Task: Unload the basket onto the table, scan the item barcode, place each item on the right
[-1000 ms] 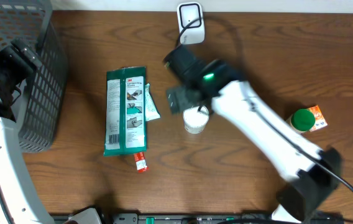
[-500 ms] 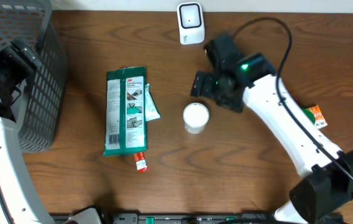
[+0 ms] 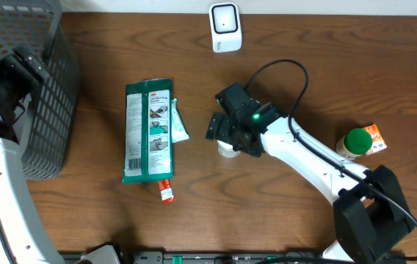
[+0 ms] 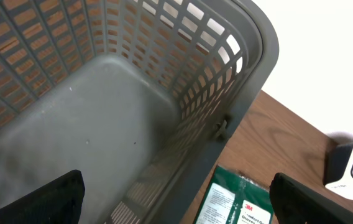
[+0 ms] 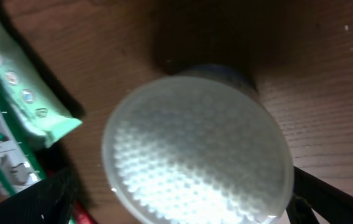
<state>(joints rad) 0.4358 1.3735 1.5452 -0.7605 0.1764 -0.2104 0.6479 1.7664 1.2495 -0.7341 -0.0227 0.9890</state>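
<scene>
- The table [image 3: 326, 66] carries everything. The goods lie spread in its middle, where either of my arms can reach them.
- The basket [image 3: 40, 88] stands at the left edge. I judge that scanned goods go into it, so it is kept to the side.
- My left gripper [image 4: 183, 199] hangs over the basket with its jaws wide apart and holds nothing. It waits out of the way.
- My right gripper [image 5: 189, 202] is low over the white tub [image 5: 195, 149]. Its jaws are spread wide, one on each side of the lid. I cannot see them pressing the tub, so I judge that nothing is grasped yet.
- The green packet [image 3: 148, 130] lies flat, near the tub on its left, apart from it.
- The white tub stands upright on the table in the middle, well apart from the scanner. I take it as the item to scan. Its barcode is not visible to me.
- The scanner [image 3: 225, 28] stands at the far edge and faces the goods.
- The green-capped bottle [image 3: 355, 141] stands on the right.
</scene>
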